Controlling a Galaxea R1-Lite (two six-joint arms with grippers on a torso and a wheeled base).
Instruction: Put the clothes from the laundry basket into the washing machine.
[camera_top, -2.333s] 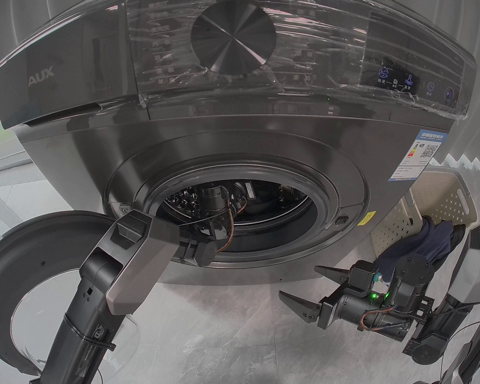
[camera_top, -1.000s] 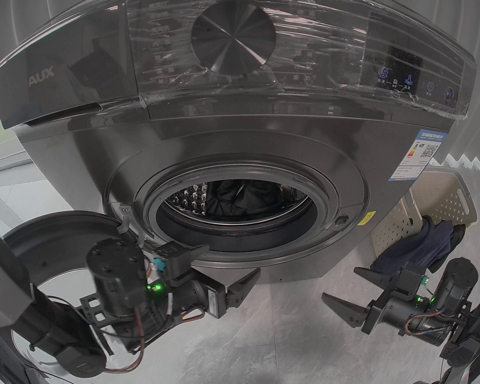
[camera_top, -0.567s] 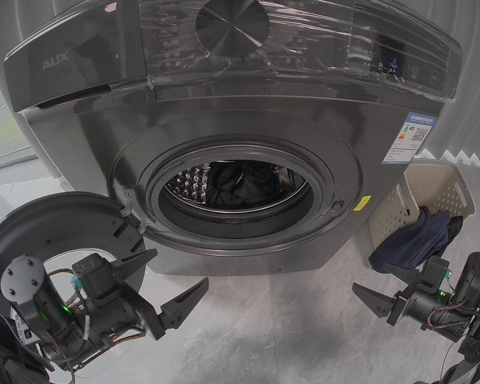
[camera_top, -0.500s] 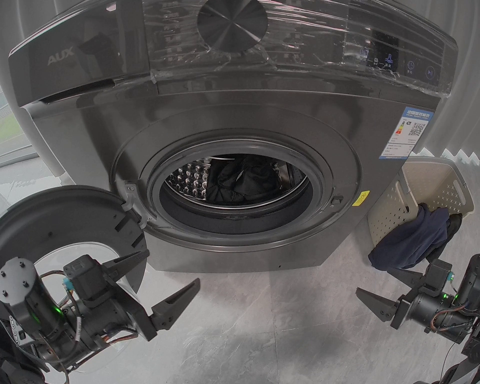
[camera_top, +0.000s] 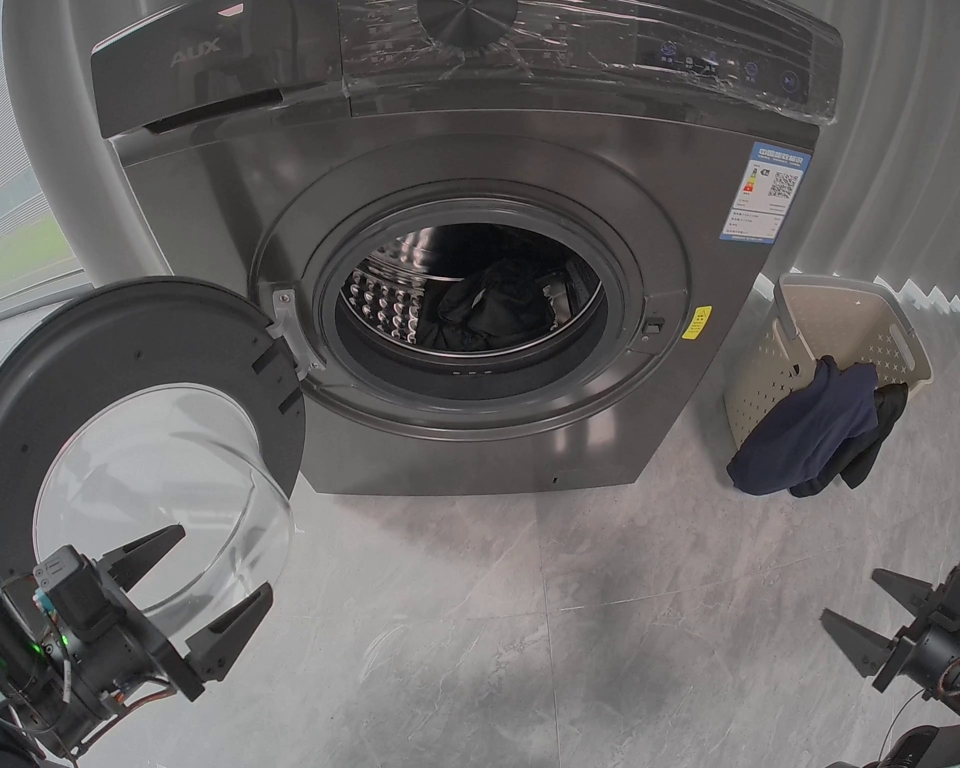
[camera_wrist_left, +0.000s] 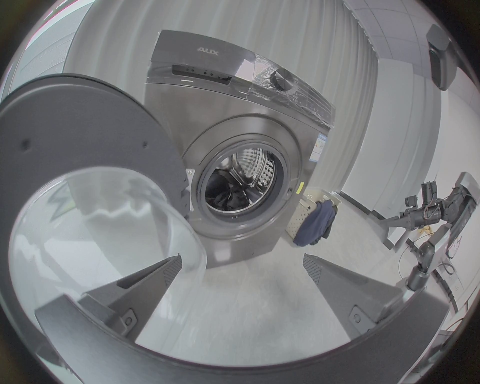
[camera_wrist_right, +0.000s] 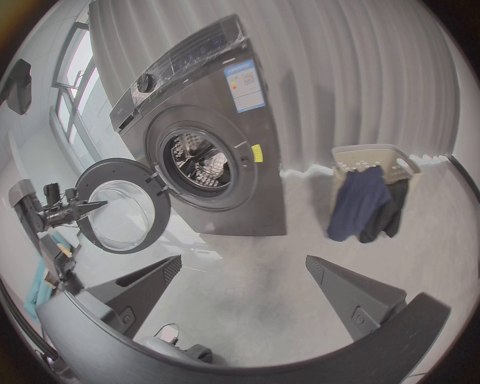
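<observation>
The grey washing machine (camera_top: 480, 130) stands with its round door (camera_top: 150, 340) swung open to the left. A dark garment (camera_top: 490, 300) lies inside the drum. To the machine's right sits the beige laundry basket (camera_top: 860, 310), with a navy cloth (camera_top: 805, 430) and a black cloth (camera_top: 872, 430) draped over its front rim. My left gripper (camera_top: 224, 560) hangs open and empty low in front of the door glass. My right gripper (camera_top: 850, 597) is open and empty above the floor, short of the basket. Both wrist views, left (camera_wrist_left: 241, 257) and right (camera_wrist_right: 242, 257), show spread fingers holding nothing.
Grey tiled floor (camera_top: 560, 620) spreads out before the machine. The open door (camera_wrist_left: 85, 150) juts out close to my left gripper. A pleated curtain (camera_top: 890, 140) hangs behind the basket. The basket (camera_wrist_right: 375, 155) stands apart from the machine's side.
My left arm came out of the drum, leaving the dark garment inside. The whole view has since backed away from the machine, and both open grippers now sit higher and farther from it.
</observation>
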